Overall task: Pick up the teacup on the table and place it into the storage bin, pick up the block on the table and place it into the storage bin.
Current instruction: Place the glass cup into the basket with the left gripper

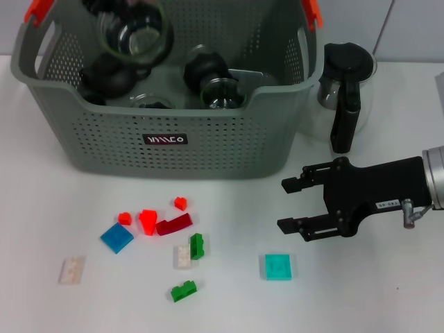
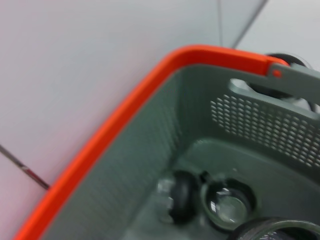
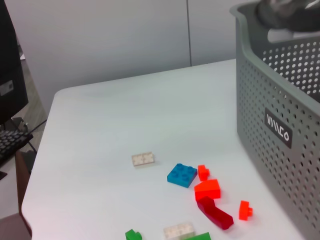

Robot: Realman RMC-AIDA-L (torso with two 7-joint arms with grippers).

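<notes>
White table (image 1: 361,291): right end effector (image 1: 286,205) spread, fingers pointing toward scattered blocks (image 1: 173,225).

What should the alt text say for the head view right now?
The right tool, open and empty, hovers over the white table beside a teal block. More small blocks lie scattered before the grey storage bin, which holds glass teaware; a glass pot stands right of it.

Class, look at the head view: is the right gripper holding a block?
No. The right gripper is open and empty above the table, with the turquoise block lying apart from it.
</notes>
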